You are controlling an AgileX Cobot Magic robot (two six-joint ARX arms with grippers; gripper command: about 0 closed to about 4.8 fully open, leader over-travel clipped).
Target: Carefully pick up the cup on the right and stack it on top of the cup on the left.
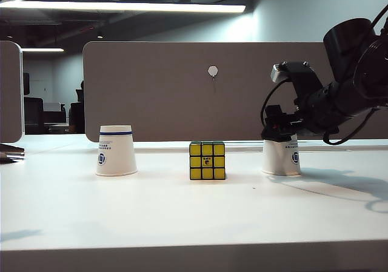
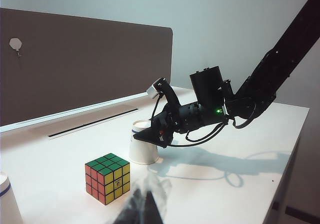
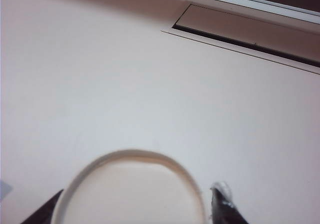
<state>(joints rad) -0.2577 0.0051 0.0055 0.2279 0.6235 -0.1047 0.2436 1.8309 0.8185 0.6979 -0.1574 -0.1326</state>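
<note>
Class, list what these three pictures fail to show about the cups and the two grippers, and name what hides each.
- Right gripper: contact with the right cup unclear; right wrist view cuts the fingertips.
- Left gripper: blurred dark shape, cropped in the left wrist view.
- Left cup: its printing too small in the exterior view.

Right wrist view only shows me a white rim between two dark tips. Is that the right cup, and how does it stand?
Observer: Yes. The right cup stands upside down on the table. The right gripper is at its top, jaws open on either side.
Operator: Anything on the way to the other cup?
Observer: A Rubik's cube stands between them, apart from both.
Operator: And the left cup?
Observer: The left cup is upside down too, with nothing touching it. The left gripper shows only as a dark blur in its own wrist view.
</note>
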